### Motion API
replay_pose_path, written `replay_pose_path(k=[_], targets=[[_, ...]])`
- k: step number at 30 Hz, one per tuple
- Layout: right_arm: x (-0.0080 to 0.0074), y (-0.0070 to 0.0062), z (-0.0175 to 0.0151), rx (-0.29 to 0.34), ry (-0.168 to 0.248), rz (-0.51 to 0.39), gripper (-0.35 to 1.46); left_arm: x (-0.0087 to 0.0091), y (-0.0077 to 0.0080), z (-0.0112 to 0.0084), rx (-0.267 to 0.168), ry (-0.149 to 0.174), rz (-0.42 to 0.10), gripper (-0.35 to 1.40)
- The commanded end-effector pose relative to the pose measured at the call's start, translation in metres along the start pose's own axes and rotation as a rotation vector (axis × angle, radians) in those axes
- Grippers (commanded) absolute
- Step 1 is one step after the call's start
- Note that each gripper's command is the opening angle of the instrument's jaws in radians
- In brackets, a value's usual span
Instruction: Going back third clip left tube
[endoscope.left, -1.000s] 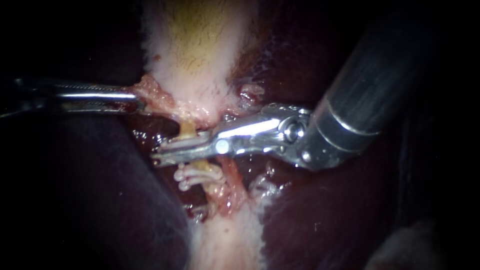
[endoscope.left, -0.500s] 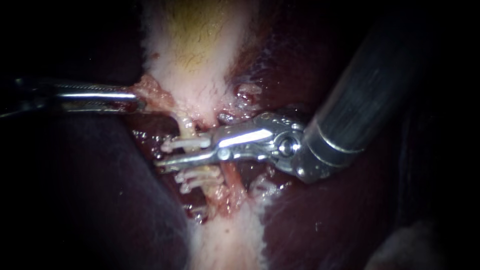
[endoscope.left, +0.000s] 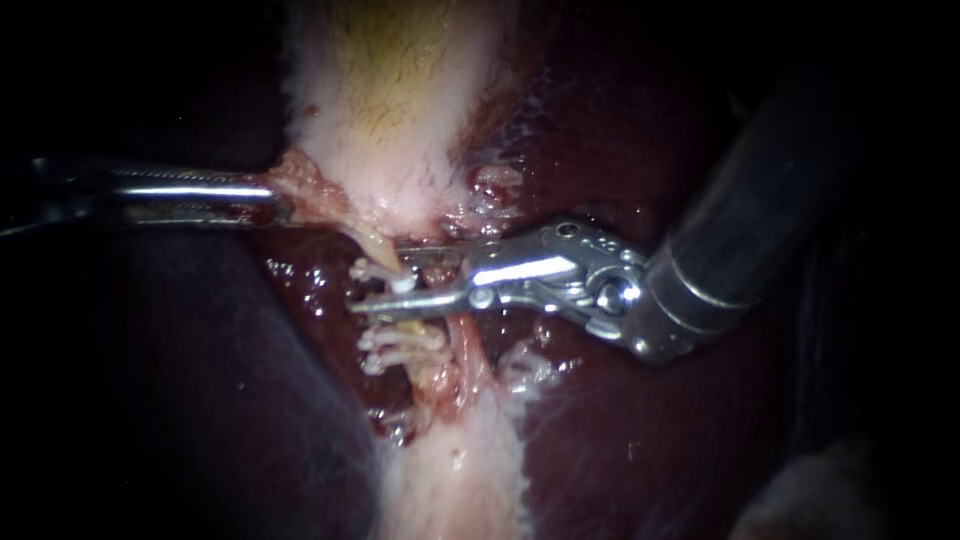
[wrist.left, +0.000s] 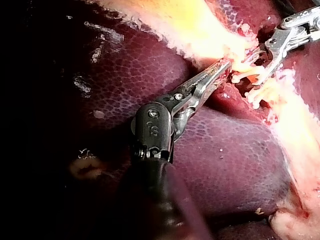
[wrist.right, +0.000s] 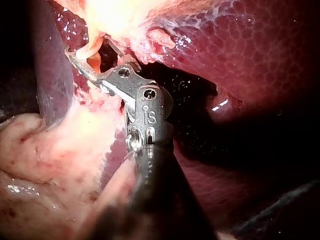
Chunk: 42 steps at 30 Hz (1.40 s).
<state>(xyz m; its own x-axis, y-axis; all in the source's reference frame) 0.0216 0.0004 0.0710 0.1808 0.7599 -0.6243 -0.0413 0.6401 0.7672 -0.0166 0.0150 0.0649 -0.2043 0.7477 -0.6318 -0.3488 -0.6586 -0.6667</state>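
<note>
Clip (endoscope.left: 375, 269): white, set across the left tube (endoscope.left: 384, 252), just above two lower clips (endoscope.left: 402, 345) (stacked close together).
Right instrument (endoscope.left: 385, 283): pincer open, clip between.
Left instrument (endoscope.left: 272, 202): pincer clamped on gallbladder (endoscope.left: 390, 150) tissue.

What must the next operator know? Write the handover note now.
Left instrument: jaws shut on tissue at the lower end of the gallbladder.
Right instrument: jaws open, one on either side of the top clip, not gripping it.
Left tube: three clips on it, the top clip and two lower clips.
Done: third clip is on.
Left: draw the right instrument clear, probably straight back along its shaft.
</note>
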Motion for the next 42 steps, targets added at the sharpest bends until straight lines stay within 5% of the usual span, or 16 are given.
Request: replay_pose_path(k=[1,12,23,32,42], targets=[[0.0002,-0.0002,-0.0003,0.002,0.000,-0.007,0.48,0.0000,0.0000,0.0000,0.000,0.000,0.000,-0.35],[0.0007,-0.0017,-0.0064,0.032,-0.020,-0.195,0.49,-0.0001,-0.0001,-0.0001,-0.001,0.000,0.001,-0.35],[0.0000,-0.0033,-0.0114,0.046,-0.094,-0.263,0.50,-0.0001,-0.0001,-0.0001,-0.001,0.000,0.001,-0.35],[0.0009,-0.0052,-0.0153,0.063,-0.149,-0.339,0.50,-0.0001,-0.0001,-0.0002,-0.001,0.000,0.001,-0.35],[0.0025,-0.0053,-0.0177,0.060,-0.152,-0.368,0.50,-0.0002,-0.0001,0.0001,0.000,0.000,0.001,-0.35]])
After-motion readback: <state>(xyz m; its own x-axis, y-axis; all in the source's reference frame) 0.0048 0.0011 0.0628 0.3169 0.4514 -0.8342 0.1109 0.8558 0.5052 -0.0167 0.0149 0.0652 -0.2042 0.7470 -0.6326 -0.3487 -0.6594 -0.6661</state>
